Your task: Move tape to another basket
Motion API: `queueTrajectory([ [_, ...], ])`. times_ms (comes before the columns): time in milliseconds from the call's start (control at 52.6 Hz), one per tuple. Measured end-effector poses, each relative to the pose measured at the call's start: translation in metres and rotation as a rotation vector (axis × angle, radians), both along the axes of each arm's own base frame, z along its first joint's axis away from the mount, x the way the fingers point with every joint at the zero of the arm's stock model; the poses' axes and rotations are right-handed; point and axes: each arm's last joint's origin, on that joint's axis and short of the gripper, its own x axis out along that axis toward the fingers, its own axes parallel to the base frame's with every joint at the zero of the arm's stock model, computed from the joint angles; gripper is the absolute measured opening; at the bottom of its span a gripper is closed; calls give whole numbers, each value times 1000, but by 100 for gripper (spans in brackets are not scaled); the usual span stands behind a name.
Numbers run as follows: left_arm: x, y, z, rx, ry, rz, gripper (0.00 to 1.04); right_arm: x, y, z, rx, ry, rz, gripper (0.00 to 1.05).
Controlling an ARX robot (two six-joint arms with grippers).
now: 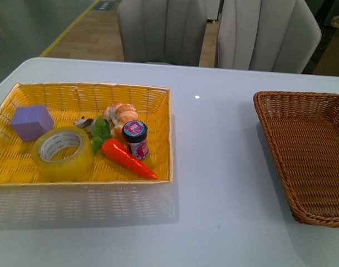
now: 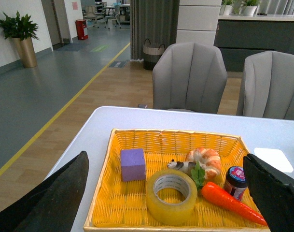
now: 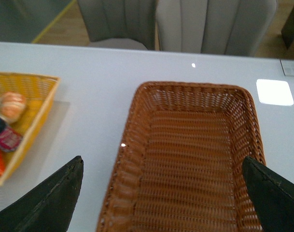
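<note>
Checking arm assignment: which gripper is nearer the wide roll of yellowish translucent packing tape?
Left. The left gripper faces the tape in the yellow woven basket; the right gripper faces the brown wicker basket.

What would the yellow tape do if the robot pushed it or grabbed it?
The tape lies flat in the yellow basket, so a push would probably slide it, not roll it. It looks like a thick stiff ring that should keep its shape. Its glossy outside may be slippery.
</note>
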Motion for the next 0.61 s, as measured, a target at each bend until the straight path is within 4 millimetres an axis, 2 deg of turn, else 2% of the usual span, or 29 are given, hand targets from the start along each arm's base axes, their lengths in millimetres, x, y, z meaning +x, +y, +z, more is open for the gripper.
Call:
queueTrajectory([
  [133,0,0,0,0,1,0,96,41,-22,-35,-42,87,-75,96],
  [247,0,0,0,0,0,0,96,65,-41,-64,-43,165,-129,96],
  [418,0,0,0,0,0,0,96,88,-65,-99,-37,259,-186,96],
  [608,0,0,0,0,0,0,96,111,-79,-116,-35,304,-207,96],
])
